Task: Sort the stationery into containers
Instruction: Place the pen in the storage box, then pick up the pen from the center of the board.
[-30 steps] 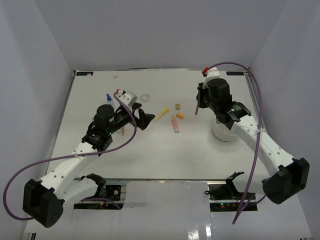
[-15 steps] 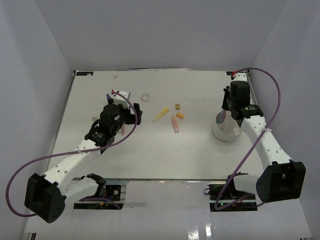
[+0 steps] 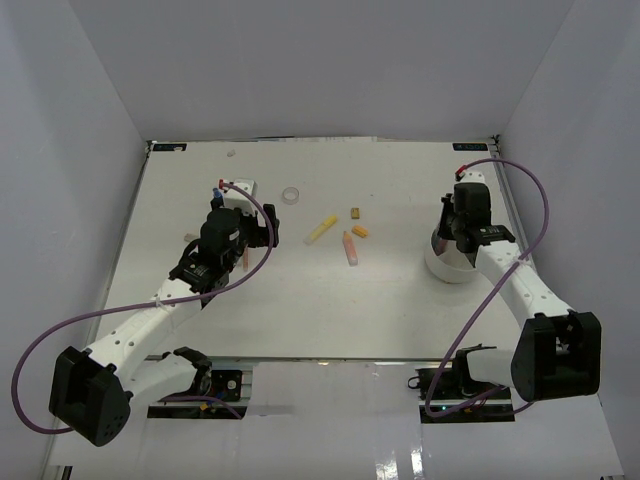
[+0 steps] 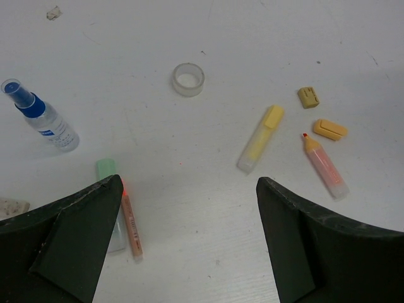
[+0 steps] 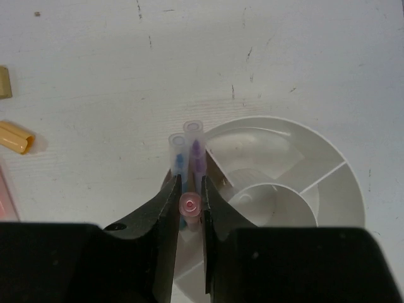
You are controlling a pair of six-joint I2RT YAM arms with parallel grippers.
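Note:
My right gripper [image 5: 190,189] is shut on a pink pen [image 5: 190,205], held upright over the round white tub [image 5: 328,158] at the right [image 3: 445,272]. A blue pen [image 5: 178,151] and a purple pen [image 5: 196,142] lean in the tub's compartment just ahead of the fingers. My left gripper [image 4: 188,186] hangs open over bare table, holding nothing, left of centre [image 3: 262,232]. By its left finger lie a green marker [image 4: 106,169] and a thin orange pen [image 4: 131,221]. Beyond are a blue-capped bottle [image 4: 41,117], a tape ring [image 4: 188,79] and a yellow marker [image 4: 260,137].
An orange-pink marker [image 4: 325,165], its loose orange cap [image 4: 329,129] and a small brown eraser [image 4: 308,96] lie mid-table. A white eraser [image 4: 12,206] shows at the left edge. Grey walls close the table [image 3: 300,310] on three sides.
My right gripper has carried the pink pen rightward from beside the tub to above it. The left gripper has drawn back to the left, still open.

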